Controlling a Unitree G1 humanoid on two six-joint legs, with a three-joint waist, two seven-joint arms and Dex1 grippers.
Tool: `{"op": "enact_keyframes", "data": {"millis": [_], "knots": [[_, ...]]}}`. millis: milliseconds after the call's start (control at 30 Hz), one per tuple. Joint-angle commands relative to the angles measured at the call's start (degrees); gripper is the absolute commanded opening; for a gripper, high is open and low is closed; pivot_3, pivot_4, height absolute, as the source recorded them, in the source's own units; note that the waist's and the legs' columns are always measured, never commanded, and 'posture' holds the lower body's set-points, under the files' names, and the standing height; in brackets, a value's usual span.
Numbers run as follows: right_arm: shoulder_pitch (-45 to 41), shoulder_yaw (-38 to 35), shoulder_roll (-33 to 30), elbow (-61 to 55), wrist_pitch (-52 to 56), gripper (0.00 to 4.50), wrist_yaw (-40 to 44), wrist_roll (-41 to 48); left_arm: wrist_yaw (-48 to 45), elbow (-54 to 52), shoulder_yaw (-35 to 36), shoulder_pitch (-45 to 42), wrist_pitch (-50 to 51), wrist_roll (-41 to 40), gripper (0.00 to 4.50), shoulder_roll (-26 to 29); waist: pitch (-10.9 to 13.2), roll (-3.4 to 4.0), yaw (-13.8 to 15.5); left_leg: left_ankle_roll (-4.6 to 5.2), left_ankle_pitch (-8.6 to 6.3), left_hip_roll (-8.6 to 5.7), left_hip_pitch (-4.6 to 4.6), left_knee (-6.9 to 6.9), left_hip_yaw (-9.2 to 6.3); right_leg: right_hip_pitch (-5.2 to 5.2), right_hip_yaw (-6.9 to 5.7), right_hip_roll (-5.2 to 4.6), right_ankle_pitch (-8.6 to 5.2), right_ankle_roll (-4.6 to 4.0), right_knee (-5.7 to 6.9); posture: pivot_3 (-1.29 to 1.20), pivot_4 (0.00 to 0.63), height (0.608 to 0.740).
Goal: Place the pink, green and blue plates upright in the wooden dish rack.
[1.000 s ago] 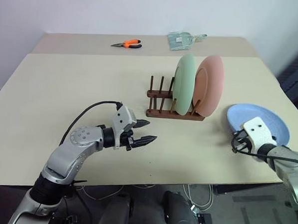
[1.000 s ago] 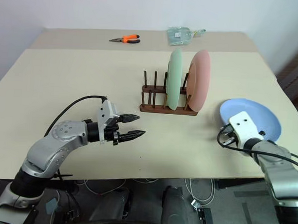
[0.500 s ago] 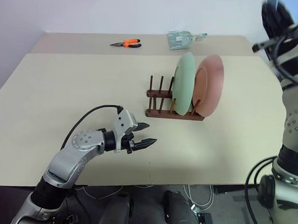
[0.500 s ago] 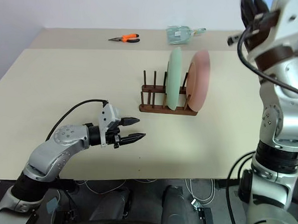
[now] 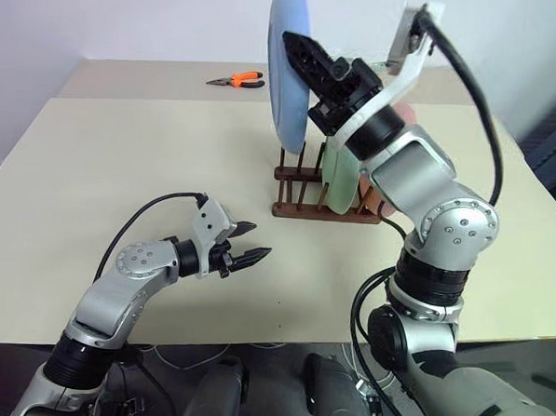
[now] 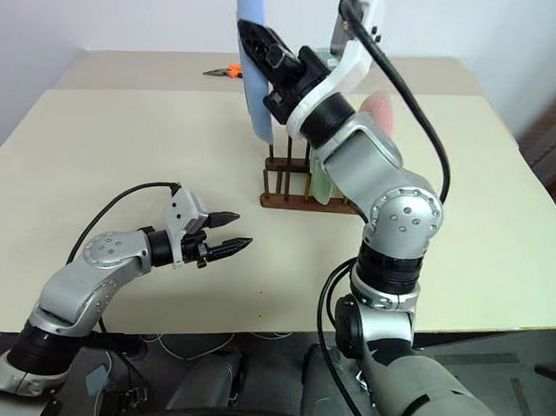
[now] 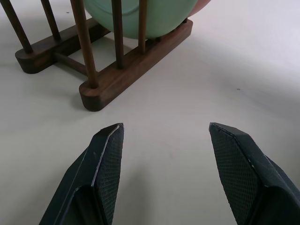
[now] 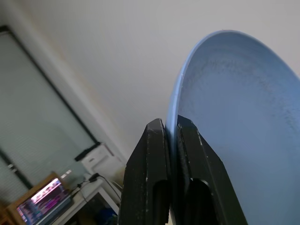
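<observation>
The blue plate [image 5: 285, 73] hangs on edge high above the wooden dish rack [image 5: 298, 185], and my right gripper [image 5: 292, 43] is shut on its rim. In the right wrist view both fingers [image 8: 157, 140] pinch the blue plate [image 8: 234, 117]. The green plate [image 5: 336, 183] stands upright between the rack's pegs. Behind my right arm, a sliver of the pink plate [image 6: 382, 110] shows in the slot beyond it. My left gripper [image 5: 256, 241] hovers open low over the table, in front of and to the left of the rack [image 7: 123, 70], with nothing between its fingers.
Orange-handled pliers [image 5: 239, 78] lie on the far table at the back. The beige table [image 5: 122, 163] has free room to the left of the rack. My raised right arm [image 5: 419, 178] blocks much of the rack's right side.
My right arm swung up and to the left, carrying the blue plate from the table's right side to above the rack and turning it on edge. My left gripper drifted slightly left.
</observation>
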Motion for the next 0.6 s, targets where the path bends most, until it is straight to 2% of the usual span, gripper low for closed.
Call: {"op": "enact_keyframes", "data": {"millis": [33,133,300,400,433,500,600], "knots": [[1.9,0.2,1.2,-0.8,-0.2,0.03,-4.1,2.5,0.3,-1.6,1.4,0.6,-1.3,0.1,2.97,0.1,0.0,0.01,-0.2,0.00,0.00,0.00,0.00,-0.01,0.01,-0.01,0.00,0.00,0.00,0.00,0.00,0.00,0.150,0.740],[3.0,0.2,1.3,-0.1,-0.7,0.03,-5.6,3.1,0.3,-1.8,1.4,0.8,-1.3,0.1,2.97,0.2,0.0,0.04,-0.3,0.00,0.00,0.01,0.00,-0.02,0.07,-0.07,0.02,0.01,0.01,0.00,0.03,0.00,0.150,0.740],[4.0,1.6,-0.1,2.9,-0.9,0.03,-4.7,-1.2,0.3,-1.7,1.3,0.6,-1.3,0.1,2.97,0.2,0.0,0.04,-0.4,0.00,0.00,0.03,0.00,-0.02,0.09,-0.09,0.03,0.03,0.01,0.00,0.06,0.00,0.150,0.740],[3.3,2.2,-1.7,4.0,-1.6,0.99,-2.0,-4.1,0.6,-1.9,0.9,0.6,-1.1,0.3,2.97,0.1,0.0,0.04,-0.3,0.01,0.00,0.02,-0.01,-0.01,0.10,-0.09,0.03,0.03,0.01,0.01,0.05,0.00,0.150,0.740],[2.9,2.5,-2.3,4.1,-2.1,1.41,-0.9,-5.3,0.6,-2.0,0.8,0.6,-1.0,0.4,2.97,0.1,0.0,0.04,-0.3,0.01,0.00,0.02,0.00,-0.01,0.11,-0.09,0.04,0.03,0.01,0.01,0.05,0.00,0.150,0.740],[1.7,6.9,-7.8,1.3,-4.8,2.42,6.6,-13.2,0.7,-2.4,0.9,0.7,-0.7,0.2,2.97,0.2,0.0,0.05,-0.2,0.01,0.00,0.02,-0.02,0.00,0.11,-0.08,0.03,0.03,0.01,0.01,0.05,0.00,0.150,0.740],[1.4,11.1,-16.9,-2.9,-9.5,2.42,16.7,-22.6,0.8,-2.9,0.7,0.9,-0.3,0.0,2.97,0.3,0.0,0.06,-0.3,0.01,0.00,0.02,-0.04,0.01,0.14,-0.09,0.03,0.03,0.01,0.03,0.02,0.00,0.150,0.740]]}}
